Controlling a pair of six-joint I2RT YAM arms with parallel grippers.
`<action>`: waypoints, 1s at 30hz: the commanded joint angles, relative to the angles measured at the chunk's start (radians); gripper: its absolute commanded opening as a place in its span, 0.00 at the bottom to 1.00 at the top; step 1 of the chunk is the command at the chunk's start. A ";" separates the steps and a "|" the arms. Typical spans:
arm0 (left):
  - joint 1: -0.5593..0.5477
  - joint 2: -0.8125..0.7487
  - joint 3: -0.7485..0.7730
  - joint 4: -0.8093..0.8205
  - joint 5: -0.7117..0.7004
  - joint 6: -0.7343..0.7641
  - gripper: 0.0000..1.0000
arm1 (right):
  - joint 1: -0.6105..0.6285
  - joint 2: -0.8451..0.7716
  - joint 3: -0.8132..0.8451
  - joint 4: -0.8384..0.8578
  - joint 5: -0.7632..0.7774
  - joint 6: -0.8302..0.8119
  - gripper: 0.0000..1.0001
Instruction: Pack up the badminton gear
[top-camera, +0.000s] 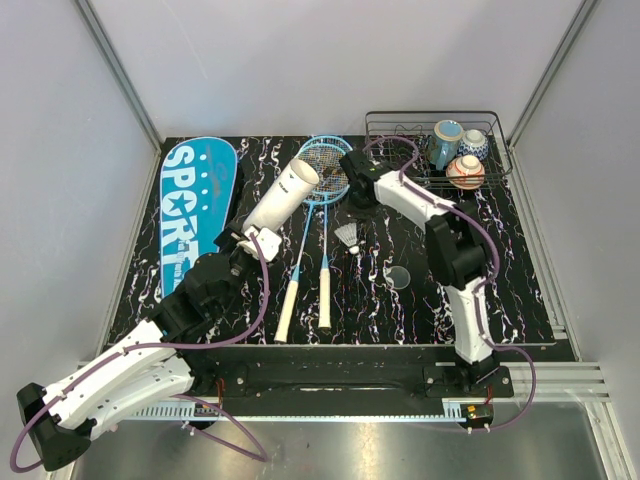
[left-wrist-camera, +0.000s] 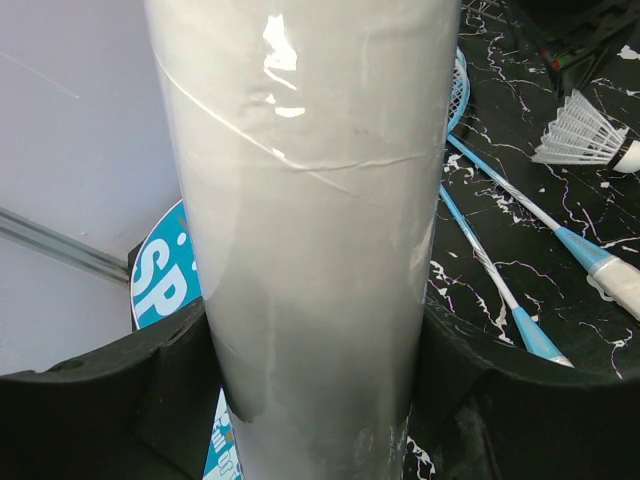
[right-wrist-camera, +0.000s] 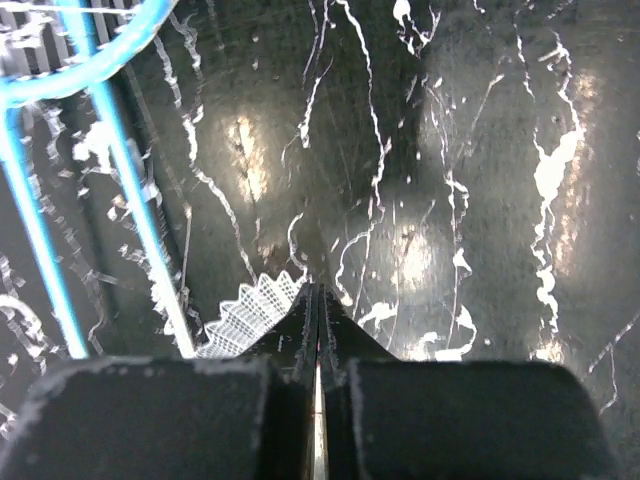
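Note:
My left gripper (top-camera: 258, 240) (left-wrist-camera: 315, 400) is shut on the long white tube (top-camera: 285, 195) (left-wrist-camera: 310, 200), holding it tilted up, open end toward the racket heads. Two blue-framed rackets (top-camera: 324, 170) lie side by side, white handles (top-camera: 305, 300) toward me; their shafts show in the left wrist view (left-wrist-camera: 500, 270). One white shuttlecock (top-camera: 347, 235) (left-wrist-camera: 590, 135) lies right of the shafts. My right gripper (top-camera: 355, 168) (right-wrist-camera: 318, 288) hovers by the racket heads, its jaws shut on the rim of that shuttlecock's white mesh skirt (right-wrist-camera: 240, 310). The teal SPORT bag (top-camera: 195, 205) (left-wrist-camera: 160, 280) lies flat at the left.
A black wire rack (top-camera: 400, 125) with three ceramic cups (top-camera: 458, 150) stands at the back right. A small clear round lid (top-camera: 398, 277) lies on the black marbled table (top-camera: 520, 270) near the right arm. Grey walls close in on both sides.

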 joint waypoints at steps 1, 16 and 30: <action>0.004 0.003 0.040 0.049 0.015 -0.001 0.05 | -0.001 -0.258 -0.112 0.138 0.004 0.011 0.00; 0.002 0.035 0.051 0.004 0.306 -0.024 0.02 | -0.202 -0.881 -0.381 0.456 -0.214 0.233 0.00; 0.004 0.034 0.048 0.015 0.332 -0.035 0.01 | -0.186 -0.947 -0.403 0.753 -0.504 0.483 0.00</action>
